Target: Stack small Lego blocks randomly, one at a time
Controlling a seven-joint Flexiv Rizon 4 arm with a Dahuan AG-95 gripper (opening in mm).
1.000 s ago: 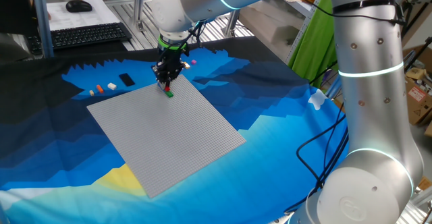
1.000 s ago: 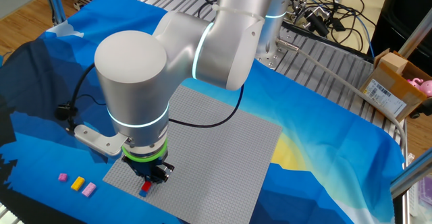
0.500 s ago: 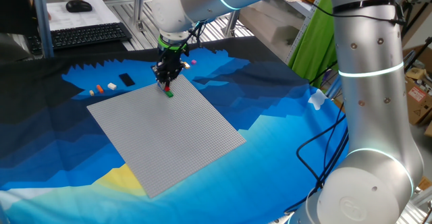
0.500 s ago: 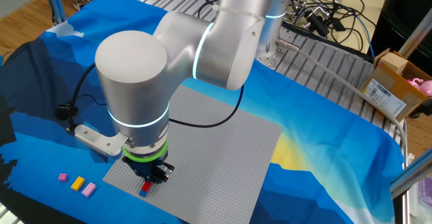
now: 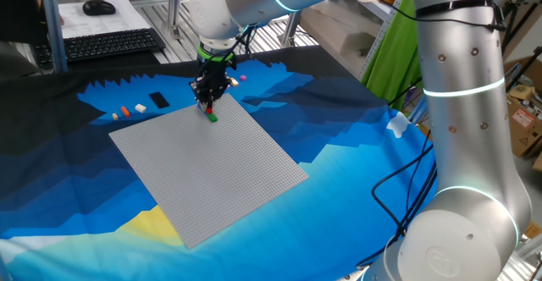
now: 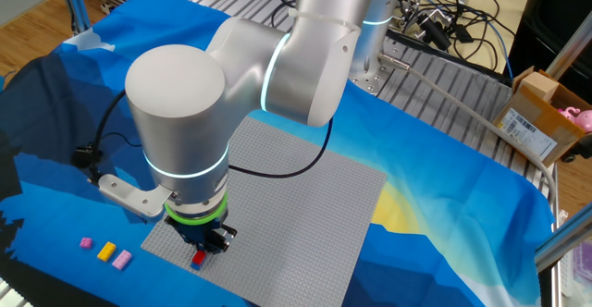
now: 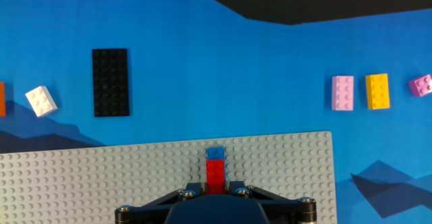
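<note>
Gripper point(image 7: 216, 187) pinched on red brick point(image 7: 215, 173), pressed atop small stack on grey baseplate point(image 7: 101, 177); blue brick point(image 7: 216, 154) beside/below, green probably at base. Left: pink point(image 7: 343, 93), yellow point(image 7: 377, 92), purple point(image 7: 421, 85), white point(image 7: 41, 100) bricks loose on cloth.

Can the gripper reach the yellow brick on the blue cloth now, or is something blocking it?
Probably yes. The yellow brick lies open between two pink bricks, nothing above it. But the gripper is shut on a red brick.
</note>
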